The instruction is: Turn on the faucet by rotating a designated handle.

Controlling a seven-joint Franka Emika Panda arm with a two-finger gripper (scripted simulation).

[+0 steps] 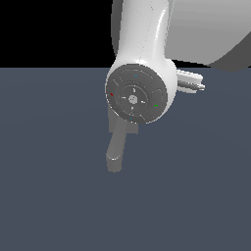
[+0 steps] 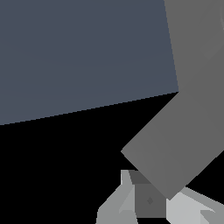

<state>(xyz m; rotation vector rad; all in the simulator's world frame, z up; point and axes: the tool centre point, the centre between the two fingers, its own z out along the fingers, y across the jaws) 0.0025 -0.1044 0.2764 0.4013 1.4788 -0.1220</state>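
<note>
In the exterior view the big white arm [image 1: 142,54] covers most of the grey faucet. Only an edge of its base plate shows, and its thick spout [image 1: 116,147], reaching down below the arm's round grey end cap. The thin handle and most of the base plate are hidden there, and so is most of my gripper. In the wrist view my gripper [image 2: 148,199] shows two pale fingers [image 2: 116,208] close together with a dark pad between them, holding nothing that I can see. A wide bent grey faucet part [image 2: 183,131] ends right at the fingertips. I cannot tell whether it is the handle or the spout.
A flat blue-grey floor [image 1: 59,196] lies around the faucet, with black background beyond its far edge. A small pale part of my gripper [image 1: 190,81] sticks out to the exterior view's right of the end cap.
</note>
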